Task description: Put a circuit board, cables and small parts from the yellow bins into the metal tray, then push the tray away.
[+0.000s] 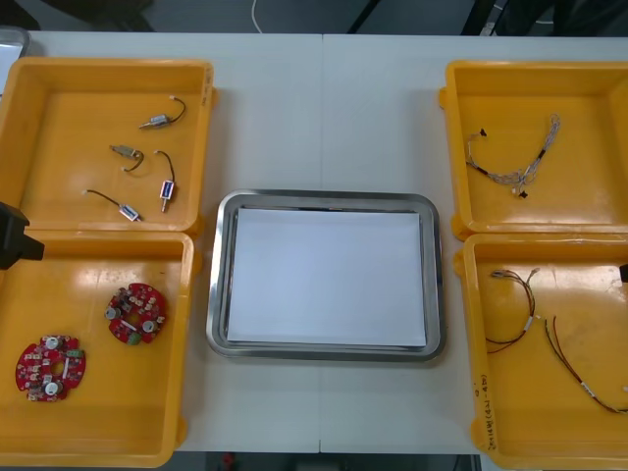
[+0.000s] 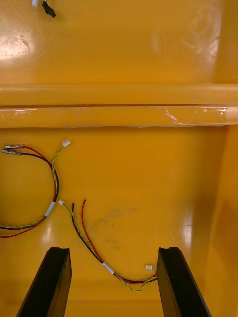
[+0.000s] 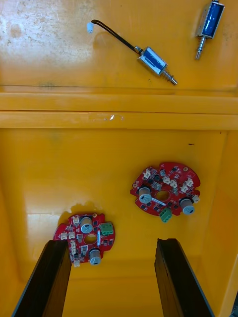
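Observation:
The metal tray [image 1: 324,197], white inside, lies at the table's middle between the yellow bins. My left gripper [image 3: 111,242] hangs open over the near left bin [image 1: 183,343]. Two round red circuit boards lie in that bin: one [image 3: 87,237] just beyond the fingertips, beside one finger, the other [image 3: 166,188] farther off. My right gripper [image 2: 113,250] is open above the near right bin [image 1: 471,392]. A red and yellow cable [image 2: 106,268] runs between its fingers, and a second one [image 2: 49,209] curls off to the side. Nothing is held.
The far left bin [image 1: 108,65] holds several small metal parts [image 1: 162,121], two of them also in the left wrist view [image 3: 153,62]. A twisted blue and white cable [image 1: 525,167] lies in the far right bin [image 1: 535,69]. A black part of the left arm [image 1: 15,238] juts over the left bins.

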